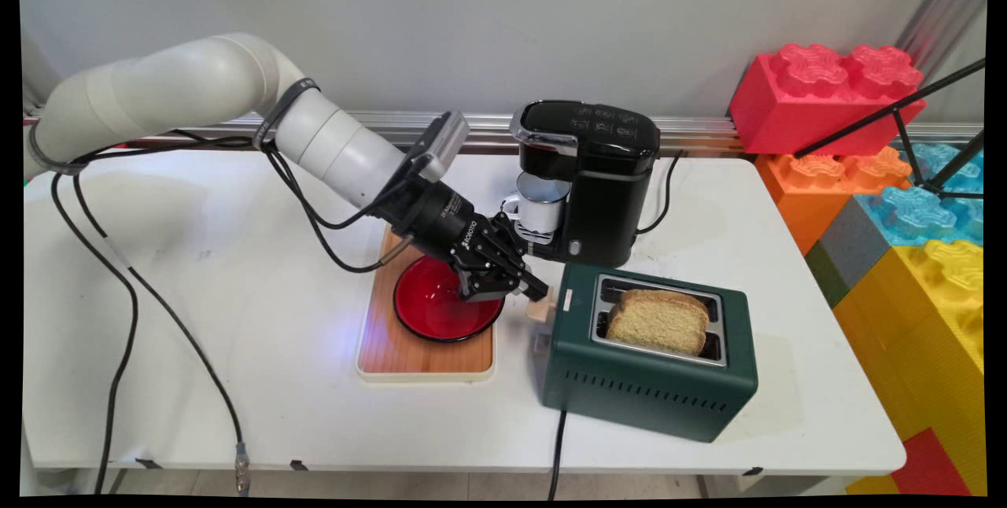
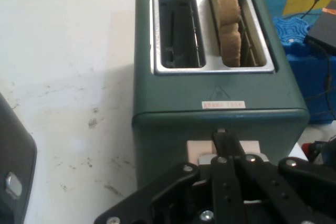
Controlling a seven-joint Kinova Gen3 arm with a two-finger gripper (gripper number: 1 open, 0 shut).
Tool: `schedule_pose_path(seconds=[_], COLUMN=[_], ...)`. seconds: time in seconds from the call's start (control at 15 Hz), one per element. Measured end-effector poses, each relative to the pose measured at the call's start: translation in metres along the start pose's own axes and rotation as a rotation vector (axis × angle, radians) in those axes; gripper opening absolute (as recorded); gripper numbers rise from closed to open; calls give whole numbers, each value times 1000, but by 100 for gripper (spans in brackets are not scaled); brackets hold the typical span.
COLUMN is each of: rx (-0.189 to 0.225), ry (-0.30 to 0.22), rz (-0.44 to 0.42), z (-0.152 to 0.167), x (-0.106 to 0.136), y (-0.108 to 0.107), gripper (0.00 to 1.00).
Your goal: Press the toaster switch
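The scene is bright and evenly lit from overhead, so shadows are soft. The green toaster [image 1: 645, 382] throws a faint grey shadow on the white table [image 1: 236, 335] to its right. Far left of the toaster, the arm [image 1: 197, 91] leaves a pale, diffuse shadow. Behind the toaster, the black coffee maker [image 1: 606, 178] carries small highlights on its glossy lid. In the hand view, the tabletop left of the toaster is almost glaring white, and the toaster's end face lies in shade.
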Motion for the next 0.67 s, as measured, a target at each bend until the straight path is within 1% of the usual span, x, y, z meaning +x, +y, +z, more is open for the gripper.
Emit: schedule_pose_path(seconds=[0.4, 0.67], rx=[4, -4], ry=[5, -2], rz=[-13, -26], z=[7, 12], x=[-3, -9], y=[-1, 1], gripper=[0, 0])
